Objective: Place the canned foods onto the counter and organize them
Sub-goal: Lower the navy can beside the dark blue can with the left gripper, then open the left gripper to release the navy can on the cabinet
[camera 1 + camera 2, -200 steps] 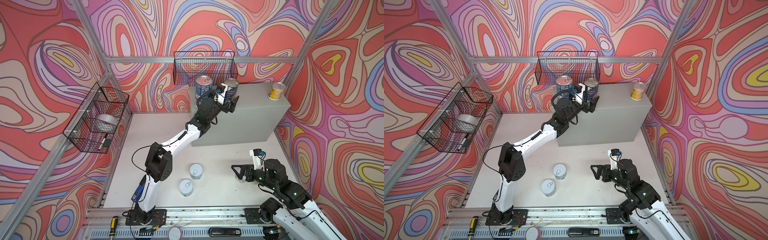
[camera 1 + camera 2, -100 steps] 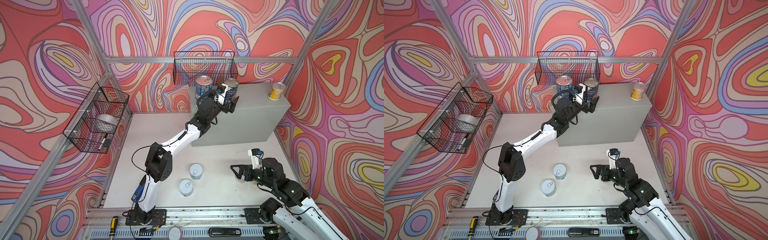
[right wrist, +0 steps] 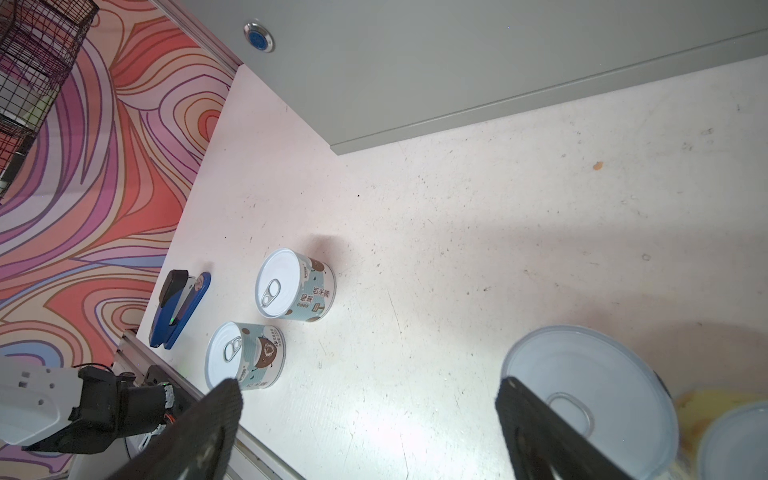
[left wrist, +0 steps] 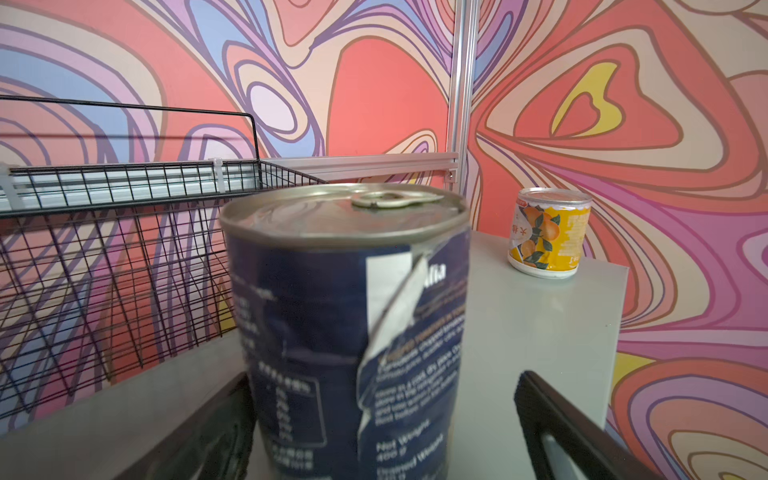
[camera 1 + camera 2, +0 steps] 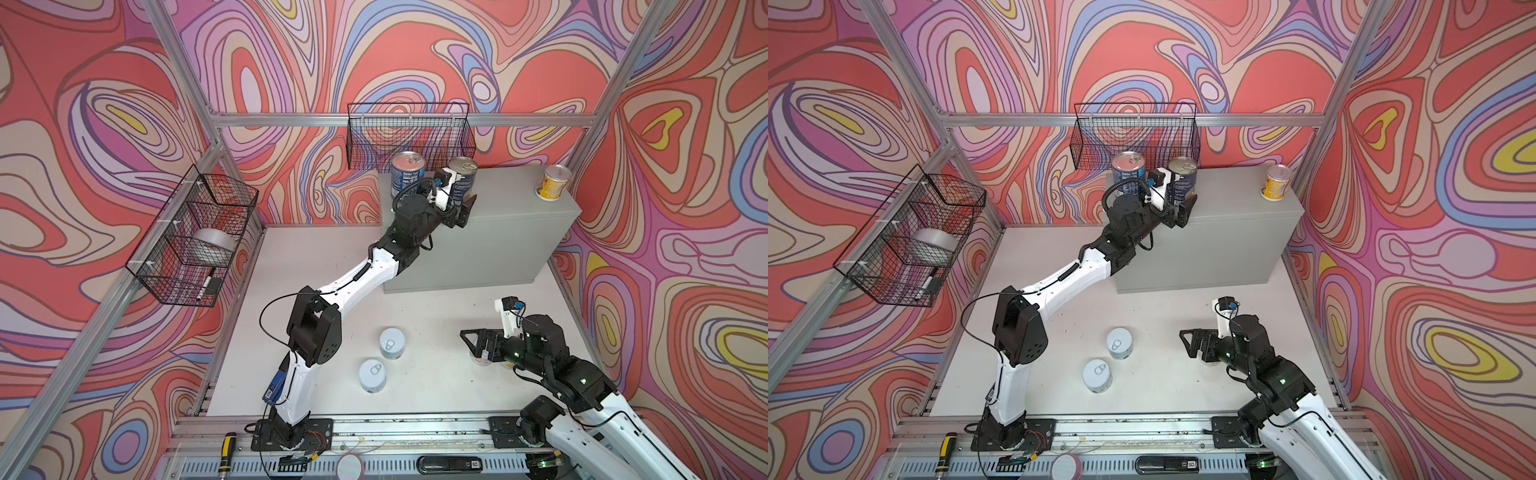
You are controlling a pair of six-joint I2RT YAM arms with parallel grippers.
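Observation:
The grey counter [image 5: 511, 216] carries two tall dark blue cans [image 5: 408, 172] [image 5: 462, 176] and a yellow can [image 5: 552, 183]. My left gripper [image 5: 459, 208] is open around the base of the second blue can [image 4: 349, 316], which stands upright on the counter top with a clear gap at one finger. Two white-teal cans [image 5: 392, 343] [image 5: 372, 375] stand on the floor. My right gripper [image 5: 478, 345] hovers open over the floor with nothing between its fingers. Beside one finger stands a pale-lidded can [image 3: 582, 395], and another can [image 3: 735, 440] is partly in frame.
A black wire basket [image 5: 409, 137] hangs on the back wall just behind the blue cans. A second basket [image 5: 195, 232] on the left wall holds a silver tape roll [image 5: 214, 245]. A screwdriver [image 5: 226, 446] lies on the front rail.
My right gripper has stayed almost still above the floor. The left gripper stays open around the blue can.

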